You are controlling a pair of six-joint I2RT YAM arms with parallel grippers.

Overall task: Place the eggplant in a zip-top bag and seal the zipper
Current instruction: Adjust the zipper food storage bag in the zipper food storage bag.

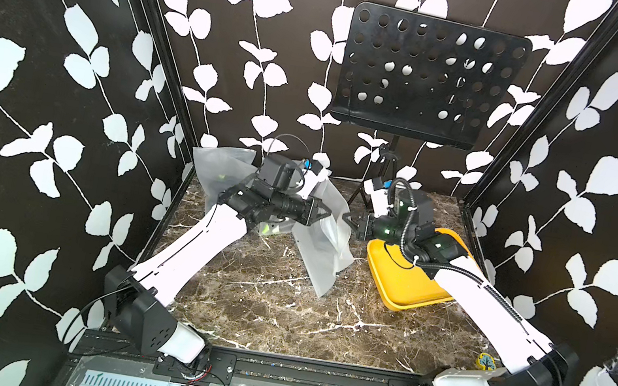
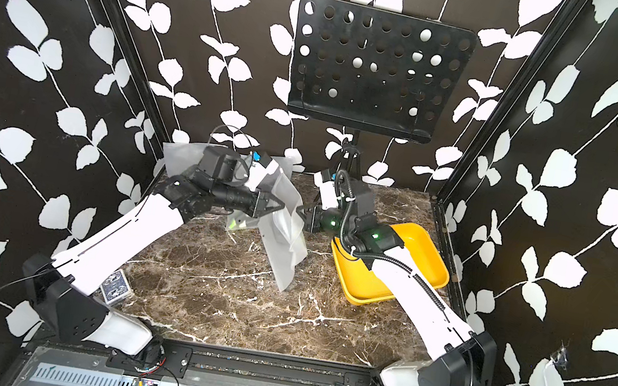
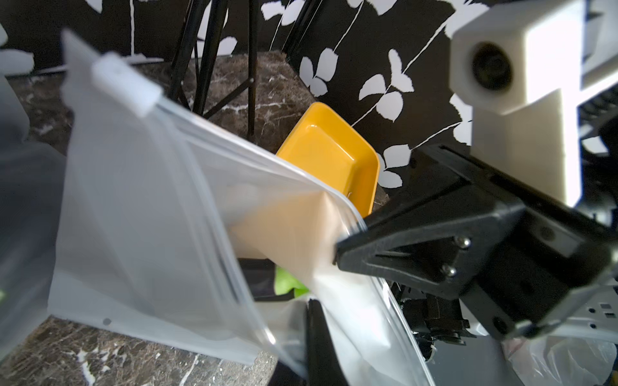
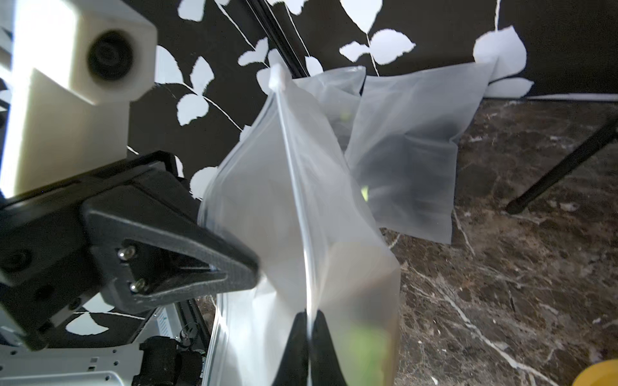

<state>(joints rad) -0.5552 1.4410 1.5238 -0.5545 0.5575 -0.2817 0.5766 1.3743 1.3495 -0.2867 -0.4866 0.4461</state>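
Observation:
A frosted zip-top bag (image 1: 323, 254) (image 2: 281, 256) hangs between both grippers. Its white slider (image 3: 125, 83) (image 4: 277, 78) sits at the far end of the zipper. My left gripper (image 1: 324, 211) (image 3: 312, 307) is shut on the bag's film. My right gripper (image 1: 348, 221) (image 4: 309, 314) is shut on the zipper strip. The eggplant shows only as a dark shape with a green tip (image 3: 287, 282) (image 1: 268, 229) under the left wrist. I cannot tell whether it is inside the held bag.
A second frosted bag (image 1: 219, 168) (image 4: 411, 150) with something dark in it leans at the back left. A yellow tray (image 1: 401, 286) (image 3: 327, 147) lies under the right arm. A black music stand (image 1: 428, 79) rises at the back. A card box (image 2: 115, 285) lies front left.

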